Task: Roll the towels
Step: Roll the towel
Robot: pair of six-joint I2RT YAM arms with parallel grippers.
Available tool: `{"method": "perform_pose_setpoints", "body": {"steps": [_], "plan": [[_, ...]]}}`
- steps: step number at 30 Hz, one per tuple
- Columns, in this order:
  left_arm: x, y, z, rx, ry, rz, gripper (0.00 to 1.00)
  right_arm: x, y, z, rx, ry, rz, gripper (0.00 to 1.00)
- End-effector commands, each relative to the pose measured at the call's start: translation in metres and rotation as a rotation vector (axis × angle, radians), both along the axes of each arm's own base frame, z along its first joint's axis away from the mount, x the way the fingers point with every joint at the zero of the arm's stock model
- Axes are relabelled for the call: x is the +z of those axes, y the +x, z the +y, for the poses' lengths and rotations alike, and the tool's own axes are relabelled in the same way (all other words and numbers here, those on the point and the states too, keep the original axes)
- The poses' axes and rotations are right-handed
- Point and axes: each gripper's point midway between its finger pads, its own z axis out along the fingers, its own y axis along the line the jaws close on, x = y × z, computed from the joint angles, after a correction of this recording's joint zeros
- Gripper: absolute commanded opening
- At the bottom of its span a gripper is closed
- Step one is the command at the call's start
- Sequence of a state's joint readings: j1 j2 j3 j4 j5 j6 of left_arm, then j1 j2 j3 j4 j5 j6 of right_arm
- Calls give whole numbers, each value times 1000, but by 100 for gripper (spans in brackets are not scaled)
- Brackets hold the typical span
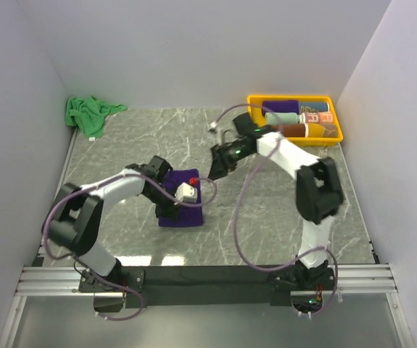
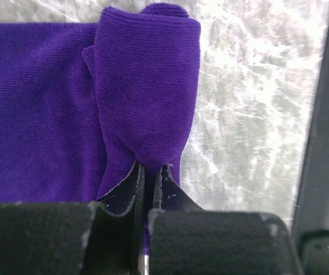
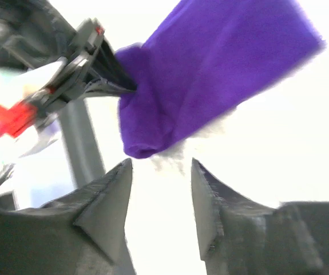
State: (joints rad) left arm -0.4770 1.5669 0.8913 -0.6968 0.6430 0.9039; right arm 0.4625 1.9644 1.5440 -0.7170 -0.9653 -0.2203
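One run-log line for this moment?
left pincer: shut on purple towel | right pincer: open, not holding | green towel: crumpled, far left

Left arm (image 1: 117, 185) and right arm (image 1: 286, 151): white links, black joint housings. Grey-purple cables (image 1: 237, 225) loop along each arm. Green indicator lights (image 1: 257, 131) on right arm. Right gripper (image 3: 161, 166): black wedge-shaped fingers (image 3: 104, 212).

Purple towel (image 1: 176, 217) on grey table (image 1: 266, 210), green towel (image 1: 88, 114) crumpled at far left corner, yellow tray (image 1: 336, 119) far right.
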Motion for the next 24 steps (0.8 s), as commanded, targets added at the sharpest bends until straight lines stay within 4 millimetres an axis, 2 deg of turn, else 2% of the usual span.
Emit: {"method": "perform_pose_setpoints", "body": {"steps": [1,2,3,4,5,6,7,8,9,10,12,14,15,17,18,19,20,21,22,23,24], "plan": [[-14,-36,24,-6,102,277,1,29,31,-34,-171,2,-178,50],[-14,-37,26,2,109,319,1,46,30,-44,-195,16,-229,48],[-23,-36,30,15,125,375,1,50,30,-53,-225,22,-236,47],[-22,-27,27,16,123,383,1,48,23,-62,-239,26,-212,44],[-24,-23,30,26,127,410,1,61,19,-71,-260,43,-225,43],[-31,-27,33,36,155,487,1,63,9,-75,-254,50,-208,41],[-30,-12,29,45,149,482,1,60,-2,-78,-249,44,-198,40],[-32,-7,29,59,151,502,1,72,-13,-79,-235,61,-244,40],[-37,-8,32,75,163,558,1,72,-20,-80,-228,59,-250,39],[-36,7,28,84,153,541,1,67,-30,-82,-216,49,-245,38],[-44,13,30,106,171,586,1,64,-49,-82,-153,28,-272,34],[-42,22,30,104,185,603,1,61,-60,-83,-93,-8,-343,31],[-48,22,33,103,204,623,1,59,-72,-74,-38,-30,-376,31],[-49,29,33,105,220,621,1,49,-76,-72,1,-113,-469,36],[-51,30,34,109,230,627,1,47,-74,-65,18,-130,-512,38],[-52,33,34,110,235,620,1,42,-83,-50,72,-140,-553,44],[-54,33,35,114,241,622,1,34,-72,-47,77,-206,-620,46],[-55,32,35,119,246,629,1,34,-65,-36,93,-215,-686,48],[-57,30,36,119,252,634,1,39,-72,-14,155,-209,-751,50],[-58,29,37,124,255,635,1,30,-64,-5,186,-255,-795,51],[-59,28,37,127,255,640,1,30,-65,8,221,-257,-823,52]]}}
